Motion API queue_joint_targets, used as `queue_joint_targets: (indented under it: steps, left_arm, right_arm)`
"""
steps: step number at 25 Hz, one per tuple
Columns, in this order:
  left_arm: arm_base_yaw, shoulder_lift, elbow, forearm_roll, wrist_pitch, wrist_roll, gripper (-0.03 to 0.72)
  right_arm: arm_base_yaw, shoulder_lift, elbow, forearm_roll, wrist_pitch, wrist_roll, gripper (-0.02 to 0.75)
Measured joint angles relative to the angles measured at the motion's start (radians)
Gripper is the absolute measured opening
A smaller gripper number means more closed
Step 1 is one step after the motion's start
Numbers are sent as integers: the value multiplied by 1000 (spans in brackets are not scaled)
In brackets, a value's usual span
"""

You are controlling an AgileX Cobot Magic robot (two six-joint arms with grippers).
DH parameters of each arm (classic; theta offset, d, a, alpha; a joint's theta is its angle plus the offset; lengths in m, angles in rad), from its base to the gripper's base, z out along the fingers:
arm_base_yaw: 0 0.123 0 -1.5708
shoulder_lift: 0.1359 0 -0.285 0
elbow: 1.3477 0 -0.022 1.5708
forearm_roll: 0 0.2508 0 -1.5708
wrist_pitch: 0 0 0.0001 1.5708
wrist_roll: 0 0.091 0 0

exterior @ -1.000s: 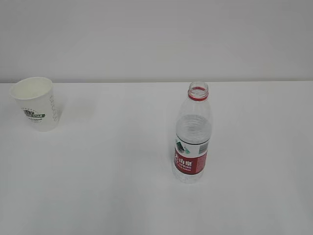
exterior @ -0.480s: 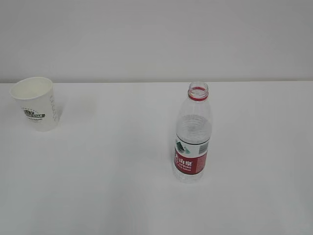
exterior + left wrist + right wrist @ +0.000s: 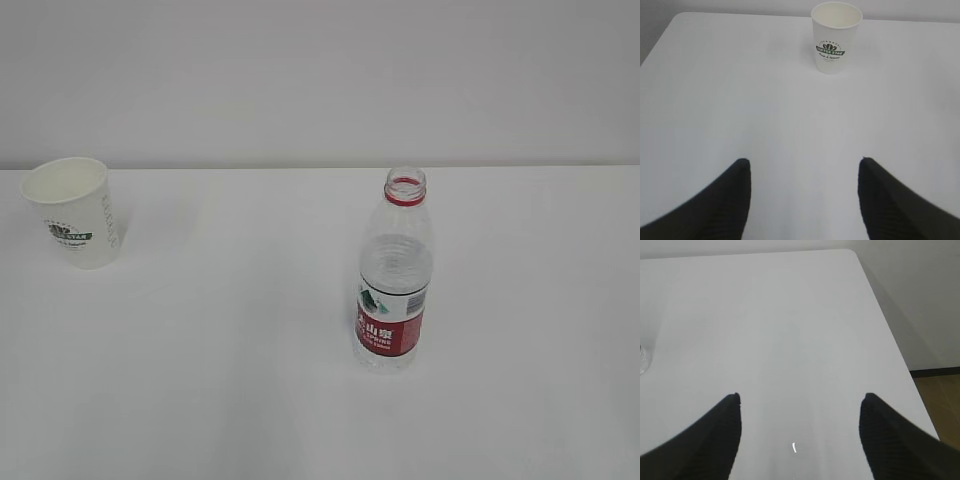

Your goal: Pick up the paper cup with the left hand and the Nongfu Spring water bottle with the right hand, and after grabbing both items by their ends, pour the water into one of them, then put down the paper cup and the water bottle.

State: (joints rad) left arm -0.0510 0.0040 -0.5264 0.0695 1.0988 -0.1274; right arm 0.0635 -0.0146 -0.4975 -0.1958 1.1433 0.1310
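Cup (image 3: 72, 212) not shifted; white table (image 3: 230, 380).

The left hand (image 3: 802, 167) and the right hand (image 3: 800, 402) both hover with jaws spread wide, gripping nothing.

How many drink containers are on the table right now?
2. The paper cup stands upright at the far left; the water bottle stands uncapped right of centre. Nothing seems hidden.
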Motion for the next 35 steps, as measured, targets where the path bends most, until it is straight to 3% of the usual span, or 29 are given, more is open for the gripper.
queue_joint_targets:
  steps: [35]
  left_arm:
    - [0, 0, 0, 0, 0, 0, 474]
  right_arm:
    - [0, 0, -2, 0, -2, 0, 552]
